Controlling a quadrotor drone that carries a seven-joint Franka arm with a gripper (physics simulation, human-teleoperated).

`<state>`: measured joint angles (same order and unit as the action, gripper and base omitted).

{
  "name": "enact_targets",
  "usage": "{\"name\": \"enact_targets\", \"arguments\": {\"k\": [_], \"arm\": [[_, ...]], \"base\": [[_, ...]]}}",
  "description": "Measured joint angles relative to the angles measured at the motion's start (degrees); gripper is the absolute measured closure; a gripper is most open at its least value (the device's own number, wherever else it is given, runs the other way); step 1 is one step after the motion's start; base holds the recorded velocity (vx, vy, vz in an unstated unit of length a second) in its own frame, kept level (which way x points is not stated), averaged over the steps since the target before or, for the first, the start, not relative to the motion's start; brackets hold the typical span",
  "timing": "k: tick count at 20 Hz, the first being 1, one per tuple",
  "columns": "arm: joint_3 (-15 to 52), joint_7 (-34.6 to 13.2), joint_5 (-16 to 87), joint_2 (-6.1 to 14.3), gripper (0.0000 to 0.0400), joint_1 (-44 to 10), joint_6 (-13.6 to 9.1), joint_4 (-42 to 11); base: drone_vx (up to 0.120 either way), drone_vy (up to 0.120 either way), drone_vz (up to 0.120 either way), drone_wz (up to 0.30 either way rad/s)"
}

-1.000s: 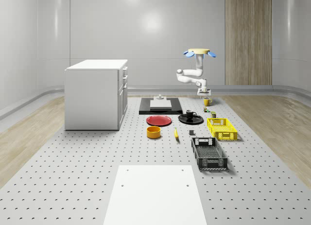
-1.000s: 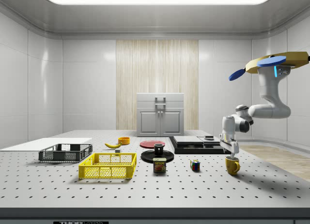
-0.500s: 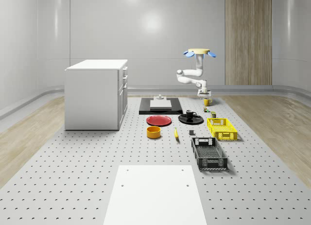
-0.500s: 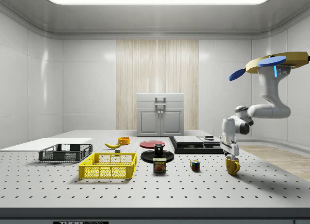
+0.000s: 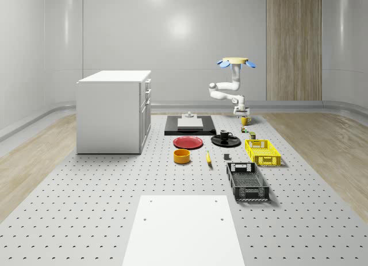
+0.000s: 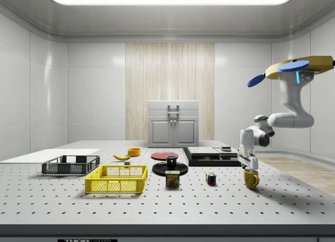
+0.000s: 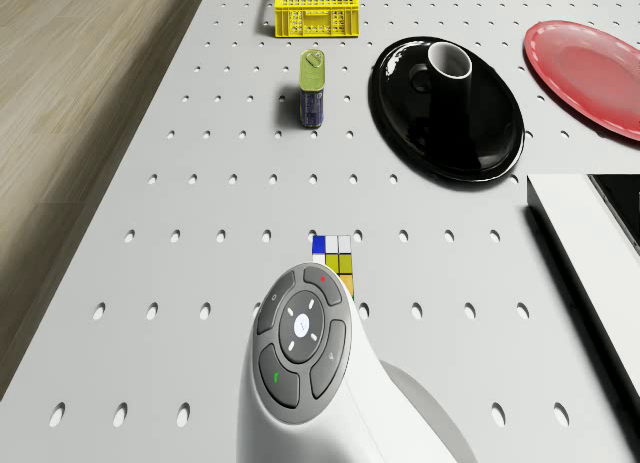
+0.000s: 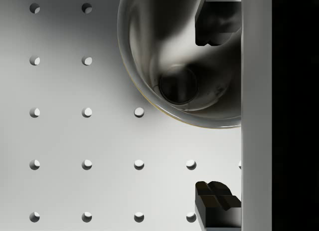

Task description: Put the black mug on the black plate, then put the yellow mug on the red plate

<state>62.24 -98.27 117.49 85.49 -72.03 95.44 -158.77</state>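
The yellow mug (image 5: pixel 245 121) (image 6: pixel 251 180) stands at the far end of the table in the whole-scene view. My gripper (image 5: pixel 242 114) (image 6: pixel 250 169) hangs open just above it. In the wrist view the gripper (image 8: pixel 218 113) straddles the mug's wall: one fingertip (image 8: pixel 217 24) is over the mug's inside (image 8: pixel 179 66), the other outside. The black mug (image 5: pixel 225 134) (image 7: pixel 445 63) stands on the black plate (image 5: pixel 230 142) (image 7: pixel 460 133). Beside it lies the bare red plate (image 5: pixel 188 142) (image 7: pixel 590 73). The drone (image 5: pixel 236 62) (image 6: pixel 298 68) hovers above, just behind the yellow mug.
A Rubik's cube (image 6: pixel 210 179) (image 7: pixel 335 255) and a can (image 6: pixel 172 178) (image 7: pixel 313 88) sit between the yellow mug and the black plate. Further off are a yellow crate (image 5: pixel 263 151), a black crate (image 5: pixel 247 181), a yellow bowl (image 5: pixel 182 156), a banana (image 5: pixel 208 157), a black slab (image 5: pixel 190 128) and a white cabinet (image 5: pixel 114 111).
The gripper has come down a little onto the yellow mug, and the arm's elbow has shifted slightly. The drone and the mugs have stayed where they were.
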Motion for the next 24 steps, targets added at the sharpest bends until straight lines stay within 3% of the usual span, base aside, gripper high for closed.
{"name": "enact_targets", "arguments": {"k": [1, 2, 4, 8, 14, 24], "arm": [[0.0, 0.1, 0.1, -0.1, 0.0023, 0.1, 0.0, 0.0], [-0.1, 0.1, 0.1, -0.1, 0.0082, 0.1, -0.1, 0.0], [-0.1, 0.2, 0.2, -0.3, 0.0164, 0.2, -0.2, 0.0], [-0.2, 0.4, 0.4, -0.5, 0.0244, 0.4, -0.4, 0.0], [-0.3, 0.6, 0.6, -0.9, 0.028, 0.6, -0.7, 0.0], [2.4, 0.7, -1.7, -1.3, 0.0289, 1.6, -2.6, -1.3]], "base": [[0.0, 0.0, 0.0, 0.0], [0.0, 0.0, 0.0, 0.0], [0.0, 0.0, 0.0, 0.0], [0.0, 0.0, 0.0, 0.0], [0.0, 0.0, 0.0, 0.0], [0.0, 0.0, 0.008, 0.0]]}}
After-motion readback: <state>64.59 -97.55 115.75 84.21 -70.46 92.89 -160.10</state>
